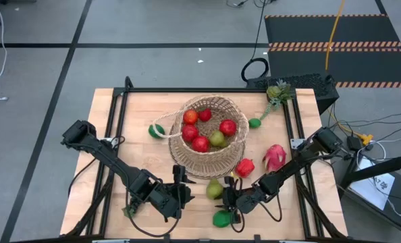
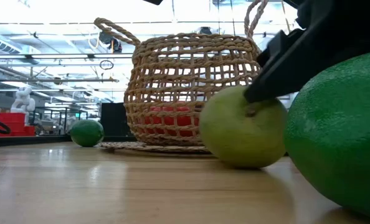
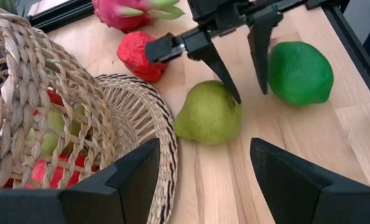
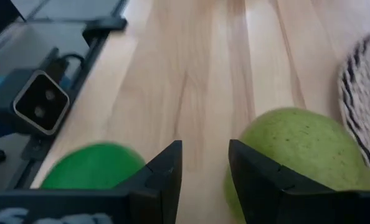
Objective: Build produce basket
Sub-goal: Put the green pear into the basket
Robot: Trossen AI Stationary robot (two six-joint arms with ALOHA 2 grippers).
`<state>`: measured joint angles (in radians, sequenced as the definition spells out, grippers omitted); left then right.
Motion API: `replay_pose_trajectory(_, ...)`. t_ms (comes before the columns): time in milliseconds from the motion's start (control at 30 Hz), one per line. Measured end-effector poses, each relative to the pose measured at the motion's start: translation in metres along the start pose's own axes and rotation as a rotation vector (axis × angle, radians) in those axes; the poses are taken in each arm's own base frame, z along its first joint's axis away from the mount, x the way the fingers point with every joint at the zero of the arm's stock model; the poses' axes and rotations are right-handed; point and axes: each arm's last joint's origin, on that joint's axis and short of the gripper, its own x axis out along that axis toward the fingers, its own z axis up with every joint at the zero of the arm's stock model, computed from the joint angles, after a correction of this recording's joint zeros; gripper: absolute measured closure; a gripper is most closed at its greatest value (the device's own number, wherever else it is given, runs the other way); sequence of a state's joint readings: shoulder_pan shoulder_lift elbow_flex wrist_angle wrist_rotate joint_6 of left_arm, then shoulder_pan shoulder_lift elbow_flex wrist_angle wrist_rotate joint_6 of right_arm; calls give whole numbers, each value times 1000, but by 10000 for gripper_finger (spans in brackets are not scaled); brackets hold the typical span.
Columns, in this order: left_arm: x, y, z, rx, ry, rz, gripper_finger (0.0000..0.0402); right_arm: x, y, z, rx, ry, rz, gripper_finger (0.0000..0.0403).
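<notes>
The right hand [image 1: 229, 197], fingers narrowly parted and empty, sits between the pear [image 1: 215, 190] and lime [image 1: 221, 218] at the basket's [image 1: 210, 158] six o'clock on the desk [image 1: 119, 162], likely misaligned, while the left hand [image 1: 180, 190] waits wide and empty.

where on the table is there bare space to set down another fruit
Free: the wood left of the basket, beyond the lime, and the far left corner. Crowded: the near edge in front of the basket, where the right gripper stands among pear and green fruit.

The basket [image 1: 210, 135] is tan wicker. A yellow-green pear [image 3: 208, 114] lies beside a bright green lime [image 3: 299, 73]. The desk [image 1: 119, 162] is pale wood.
</notes>
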<state>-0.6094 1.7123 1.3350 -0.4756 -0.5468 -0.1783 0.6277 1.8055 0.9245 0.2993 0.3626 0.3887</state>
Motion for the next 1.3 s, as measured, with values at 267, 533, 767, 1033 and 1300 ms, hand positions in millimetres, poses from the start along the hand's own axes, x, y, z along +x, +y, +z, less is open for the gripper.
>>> replay_pose_trajectory(267,1,1,0,18,1,2,151,-24,-6,9,39,69,-31,275)
replay_pose_trajectory(533,5,8,1,-7,6,19,151,-32,0,3,26,120,-28,275)
replay_pose_trajectory(767,7,12,2,-15,9,28,151,-35,-1,-3,53,194,-33,275)
replay_pose_trajectory(1033,7,13,2,-17,9,28,151,-42,0,5,99,160,2,275)
replay_pose_trajectory(1300,9,16,3,-36,1,35,151,-31,6,9,72,74,70,275)
